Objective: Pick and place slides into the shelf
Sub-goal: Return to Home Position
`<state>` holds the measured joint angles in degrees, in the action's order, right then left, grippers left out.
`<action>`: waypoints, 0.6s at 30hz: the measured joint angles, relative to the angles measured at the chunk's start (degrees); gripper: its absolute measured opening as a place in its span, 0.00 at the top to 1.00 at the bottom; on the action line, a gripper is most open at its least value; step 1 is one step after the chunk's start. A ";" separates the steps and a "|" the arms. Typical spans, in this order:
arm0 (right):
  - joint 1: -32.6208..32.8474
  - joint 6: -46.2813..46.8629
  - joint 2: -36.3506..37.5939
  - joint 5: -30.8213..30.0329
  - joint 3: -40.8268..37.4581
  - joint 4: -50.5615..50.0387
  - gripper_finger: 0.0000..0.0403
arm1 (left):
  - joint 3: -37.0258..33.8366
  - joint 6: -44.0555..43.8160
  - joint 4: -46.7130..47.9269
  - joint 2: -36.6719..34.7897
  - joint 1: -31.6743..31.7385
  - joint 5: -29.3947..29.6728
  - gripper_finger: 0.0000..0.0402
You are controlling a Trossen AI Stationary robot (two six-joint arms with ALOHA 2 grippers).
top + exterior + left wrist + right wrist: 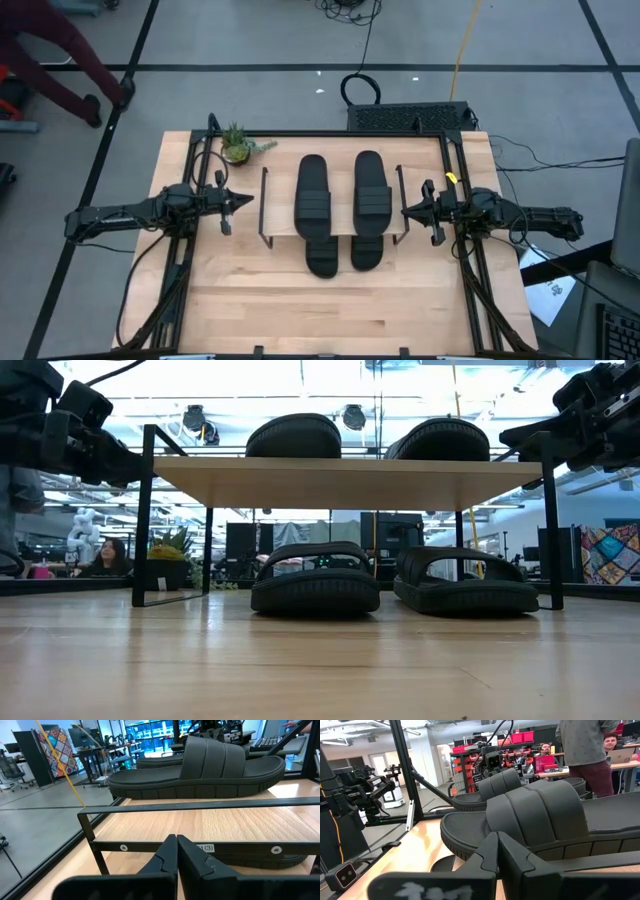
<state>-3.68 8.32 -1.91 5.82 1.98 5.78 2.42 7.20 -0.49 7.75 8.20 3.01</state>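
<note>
Stowed at mid-table: two top slides (pixel 313 190) side by side on the plank of the shelf (pixel 280 205), two lower slides (pixel 315 585) on the table (pixel 330 300) beneath it, ends poking out on the near side. Just left of the shelf, raised off the table, left gripper (pixel 245 200) with fingers pressed together; just right, right gripper (pixel 408 210) likewise pressed together. Farther left, toward the far edge, a small potted plant (pixel 237 148).
</note>
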 joint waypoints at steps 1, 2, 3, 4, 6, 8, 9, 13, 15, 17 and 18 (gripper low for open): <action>0.00 0.00 0.00 -0.01 0.01 0.00 1.00 | 0.00 0.00 0.00 0.00 0.01 0.00 0.98; 0.00 0.00 0.00 -0.01 0.00 0.00 1.00 | 0.00 0.00 0.00 0.00 0.01 0.00 0.98; 0.00 0.00 0.00 0.00 0.00 0.00 1.00 | 0.00 0.00 0.00 0.00 -0.01 0.00 0.97; 0.00 0.00 0.00 0.00 0.00 0.00 1.00 | 0.02 0.00 0.00 0.00 0.01 0.00 0.96; 0.01 -0.01 0.00 0.00 0.00 0.00 1.00 | 0.00 0.00 0.00 0.00 -0.01 0.00 0.94; 0.02 0.00 0.00 -0.02 0.00 0.00 1.00 | 0.00 0.00 0.00 0.00 0.01 0.00 0.93; 0.00 -0.02 0.00 -0.02 0.00 0.00 1.00 | 0.00 0.00 0.00 0.00 0.00 0.00 0.93; 0.01 -0.01 0.00 0.00 0.00 0.00 1.00 | 0.01 0.00 0.00 0.00 0.01 0.00 0.94; 0.00 0.00 0.00 0.00 0.00 0.00 1.00 | 0.00 0.00 0.00 0.02 0.01 0.00 0.95; 0.00 -0.02 0.00 -0.02 0.00 0.00 1.00 | 0.00 0.00 0.00 0.00 0.01 0.00 0.96; 0.00 0.00 0.00 -0.02 0.00 0.00 1.00 | 0.00 0.00 0.00 0.00 0.01 0.00 0.97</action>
<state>-3.68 8.32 -1.91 5.80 1.98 5.78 2.42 7.20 -0.49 7.75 8.20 3.01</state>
